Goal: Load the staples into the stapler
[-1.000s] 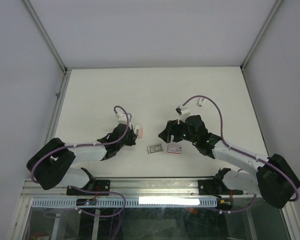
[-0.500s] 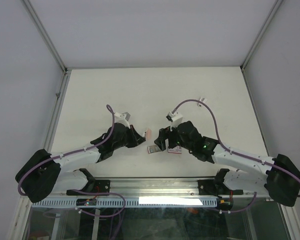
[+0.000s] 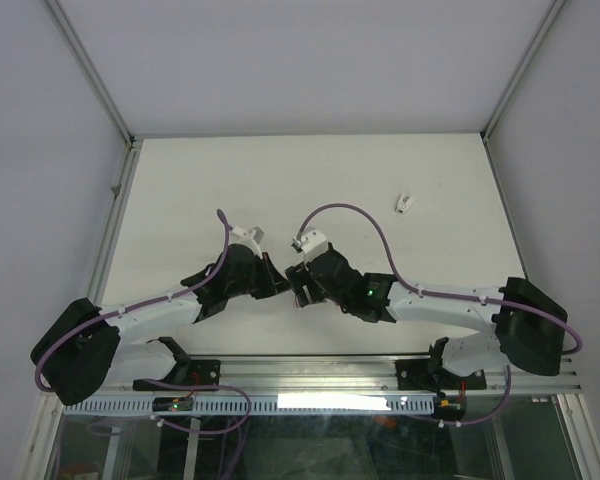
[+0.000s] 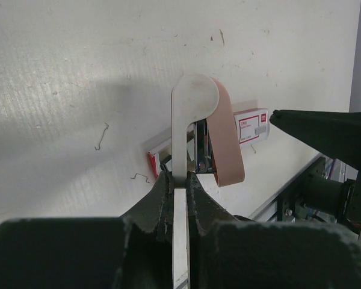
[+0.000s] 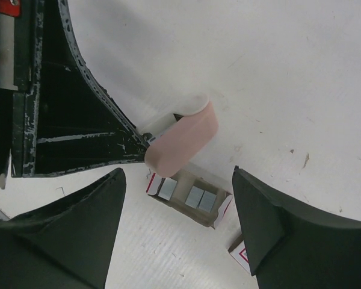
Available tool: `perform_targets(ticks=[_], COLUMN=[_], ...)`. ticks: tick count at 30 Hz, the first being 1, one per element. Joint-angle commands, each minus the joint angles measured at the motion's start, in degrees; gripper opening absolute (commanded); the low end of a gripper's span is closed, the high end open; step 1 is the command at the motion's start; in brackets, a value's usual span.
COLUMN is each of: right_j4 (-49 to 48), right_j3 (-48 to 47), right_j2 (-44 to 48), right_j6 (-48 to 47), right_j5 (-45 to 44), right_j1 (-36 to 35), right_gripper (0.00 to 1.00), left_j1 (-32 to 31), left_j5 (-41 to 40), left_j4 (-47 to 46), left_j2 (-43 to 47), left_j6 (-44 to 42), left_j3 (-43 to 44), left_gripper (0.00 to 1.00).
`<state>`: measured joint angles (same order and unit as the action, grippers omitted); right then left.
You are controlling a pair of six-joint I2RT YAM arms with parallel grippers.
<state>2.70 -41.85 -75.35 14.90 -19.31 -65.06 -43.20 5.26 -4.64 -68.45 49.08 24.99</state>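
My left gripper (image 4: 179, 178) is shut on the white base of a stapler (image 4: 191, 99), whose pink top (image 4: 226, 147) stands swung open beside it. In the top view this gripper (image 3: 277, 281) meets my right gripper (image 3: 299, 287) at the table's front centre. The right gripper (image 5: 177, 179) is open and hovers over the grey tray of silvery staple strips (image 5: 195, 197). The stapler's pink end (image 5: 182, 143) hangs just over the tray's left end. The white box with a red label (image 5: 238, 257) lies beside the tray. It also shows in the left wrist view (image 4: 251, 125).
Loose bent staples (image 4: 101, 136) lie on the white table (image 3: 310, 180) left of the stapler. A small white clip (image 3: 406, 203) lies at the back right. The table's metal front rail (image 3: 310, 372) runs in front of the box.
My right arm has swung left over the tray and box until its gripper sits close to the left gripper. The left gripper still holds the stapler, shifted slightly toward the tray.
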Motion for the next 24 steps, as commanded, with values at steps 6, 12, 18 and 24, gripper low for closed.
perform_targets(ticks=[6,12,18,24], right_j4=[0.30,4.60,6.37,6.62], right_j3=[-6.93,-9.00,-9.22,-8.51], right_j2=[-7.32,-9.13,-6.86,-4.05], right_j6=[-1.08,-0.10,0.41,-0.19], right_j5=[-8.53,-15.15,-18.96,-16.85], right_j1=[-2.85,-3.73,-3.59,-0.92], right_gripper=[0.72,0.66,0.59,0.56], left_j1=[-0.73,-0.72,-0.69,-0.67], left_j5=[2.11,0.55,0.45,-0.36], left_j4=[-1.47,-1.05,-0.28,0.78], left_j2=[0.63,1.39,1.42,2.54], left_j6=[0.70,0.34,-0.48,-1.47], left_j3=[2.61,2.09,1.91,1.59], left_gripper=[0.00,0.00,0.00,0.00])
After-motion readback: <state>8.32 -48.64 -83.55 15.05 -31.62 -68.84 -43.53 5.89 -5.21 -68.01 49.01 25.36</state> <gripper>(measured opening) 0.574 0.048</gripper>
